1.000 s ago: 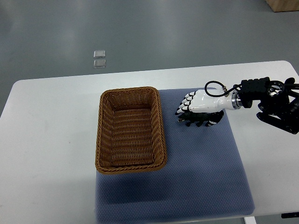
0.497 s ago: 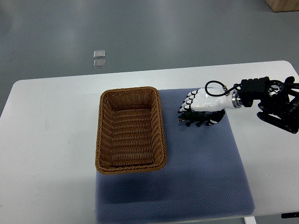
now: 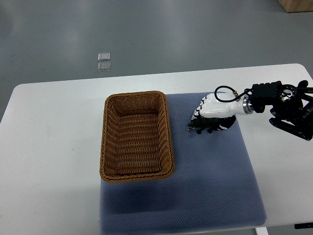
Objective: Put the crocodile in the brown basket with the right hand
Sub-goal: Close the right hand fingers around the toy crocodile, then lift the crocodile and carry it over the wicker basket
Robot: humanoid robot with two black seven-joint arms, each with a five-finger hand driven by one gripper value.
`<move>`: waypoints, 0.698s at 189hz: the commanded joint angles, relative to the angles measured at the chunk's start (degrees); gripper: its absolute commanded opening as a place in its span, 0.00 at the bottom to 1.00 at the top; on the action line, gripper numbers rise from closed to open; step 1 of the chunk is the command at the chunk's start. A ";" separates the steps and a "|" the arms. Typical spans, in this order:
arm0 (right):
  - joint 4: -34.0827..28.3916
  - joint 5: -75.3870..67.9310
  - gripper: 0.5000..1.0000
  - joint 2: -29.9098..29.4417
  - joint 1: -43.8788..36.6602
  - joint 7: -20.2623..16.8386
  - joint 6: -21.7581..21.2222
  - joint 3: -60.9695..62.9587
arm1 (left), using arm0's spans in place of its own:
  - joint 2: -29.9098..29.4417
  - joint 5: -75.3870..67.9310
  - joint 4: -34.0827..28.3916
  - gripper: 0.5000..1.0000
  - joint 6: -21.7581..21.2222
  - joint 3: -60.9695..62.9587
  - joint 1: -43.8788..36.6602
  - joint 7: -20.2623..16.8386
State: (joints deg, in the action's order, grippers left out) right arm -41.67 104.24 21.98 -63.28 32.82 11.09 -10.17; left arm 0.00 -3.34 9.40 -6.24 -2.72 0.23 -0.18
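A dark green toy crocodile (image 3: pixel 201 128) lies on the blue mat (image 3: pixel 215 181), right of the brown wicker basket (image 3: pixel 137 135). My right hand (image 3: pixel 209 116), white with black fingertips, is on top of the crocodile with its fingers curled down around it. The crocodile's head, much of its body and some legs stick out from under the near side of the hand. The basket holds nothing. My right arm comes in from the right edge.
The white table (image 3: pixel 54 147) carries the mat and the basket. The arm's black forearm and cable (image 3: pixel 286 107) hang over the table's right side. Grey floor lies beyond the far edge, with two small clear squares (image 3: pixel 103 62) on it.
The right hand's fingers have curled in from a spread pose and closed over the crocodile. The hand has also drawn slightly right.
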 commanded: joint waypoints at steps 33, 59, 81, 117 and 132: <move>1.41 -0.09 0.06 0.00 -0.35 -0.13 0.86 0.06 | 0.00 0.00 0.00 1.00 0.00 0.08 0.04 0.00; 1.50 -0.70 0.00 0.44 -1.23 -0.13 2.35 0.50 | 0.00 0.00 0.00 1.00 0.00 0.00 -0.05 0.00; 1.33 -1.05 0.00 0.61 -2.37 0.05 4.64 0.68 | 0.00 0.00 0.00 1.00 0.00 0.00 0.04 0.00; 1.24 -1.23 0.00 0.96 -2.72 0.40 6.66 0.68 | 0.00 0.00 0.00 1.00 0.00 0.08 0.04 0.00; 1.24 -1.58 0.00 0.96 -2.72 0.40 7.01 0.76 | 0.00 0.00 0.00 1.00 0.00 0.00 -0.05 0.00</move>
State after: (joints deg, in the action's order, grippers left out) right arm -40.47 103.04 22.91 -65.99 33.18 17.51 -9.48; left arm 0.00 -3.34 9.40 -6.24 -2.72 0.24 -0.18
